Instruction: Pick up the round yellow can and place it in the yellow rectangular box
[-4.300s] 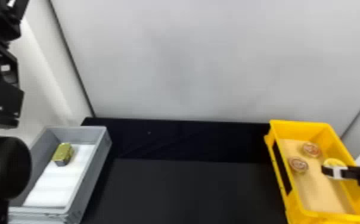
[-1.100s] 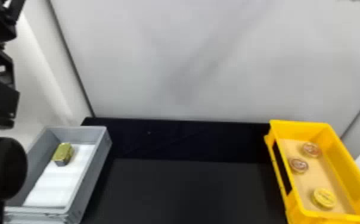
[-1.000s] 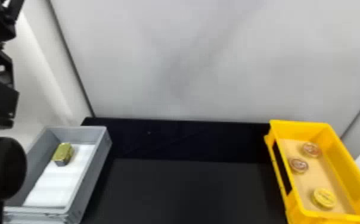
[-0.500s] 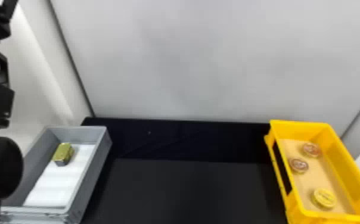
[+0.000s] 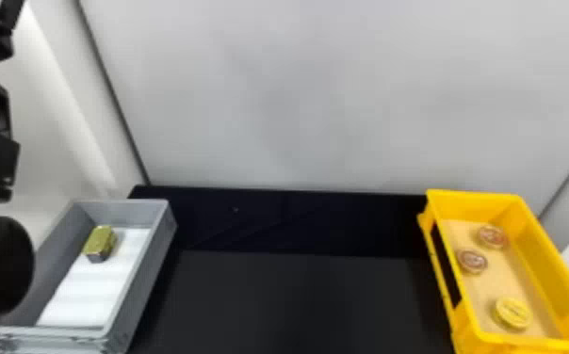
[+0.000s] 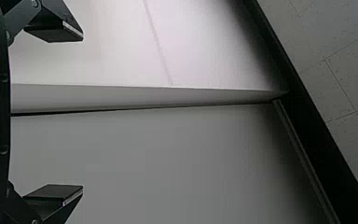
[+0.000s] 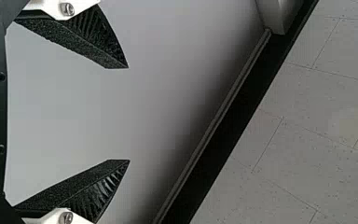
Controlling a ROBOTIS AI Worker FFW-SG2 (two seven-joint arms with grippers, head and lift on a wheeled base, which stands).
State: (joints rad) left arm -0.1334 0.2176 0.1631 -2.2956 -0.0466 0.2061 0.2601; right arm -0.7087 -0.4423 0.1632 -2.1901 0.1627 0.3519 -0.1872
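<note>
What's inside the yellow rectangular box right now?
The round yellow can and two round reddish-brown tins sit on its tan floor; what's beneath them is covered.

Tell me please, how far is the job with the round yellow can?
The round yellow can lies inside the yellow rectangular box, so the placing looks done. Nothing is in hand: the right gripper and left gripper are open and empty. No step seems to remain.
</note>
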